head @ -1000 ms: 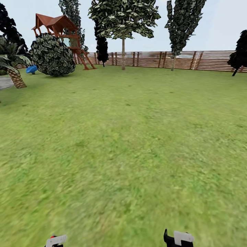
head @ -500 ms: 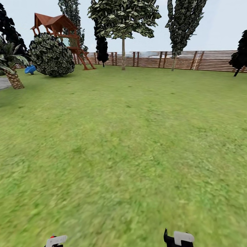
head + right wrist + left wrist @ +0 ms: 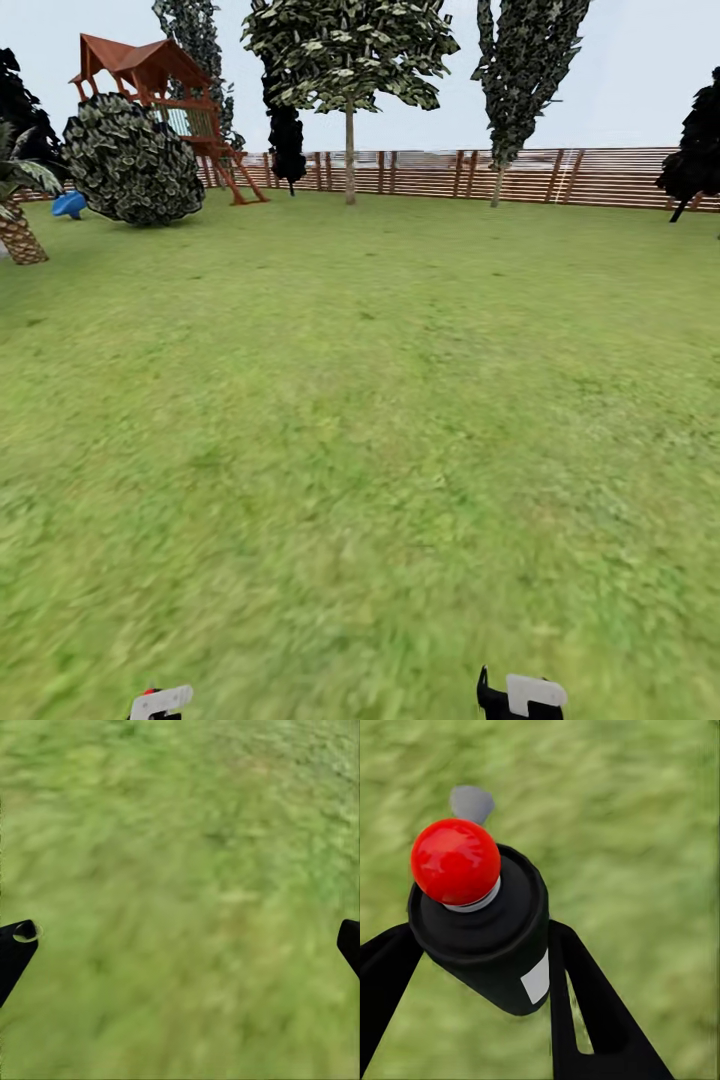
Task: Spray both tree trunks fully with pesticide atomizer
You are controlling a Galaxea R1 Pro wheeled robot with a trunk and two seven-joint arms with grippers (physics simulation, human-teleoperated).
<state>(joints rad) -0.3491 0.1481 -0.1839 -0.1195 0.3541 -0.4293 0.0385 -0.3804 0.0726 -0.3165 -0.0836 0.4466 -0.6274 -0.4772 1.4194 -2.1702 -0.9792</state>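
Above the lawn (image 3: 360, 400), my left pincer (image 3: 472, 967) grips the pesticide atomizer (image 3: 480, 922) round its black body (rigid, light, likely slick; keep off the red tip); right pincer (image 3: 180, 945) gapes, empty.

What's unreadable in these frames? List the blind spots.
- Pesticide atomizer, left wrist view: lower body hidden between the left claw fingers; label unreadable.
- Head view: both claws cut off by the bottom edge; only the left and right claw tips show.
- Right wrist view: only the fingertips show, the rest of the fingers cut off by the side edges; the lawn is blurred.
- Far tree trunk, head view: too small to judge any pesticide cover.
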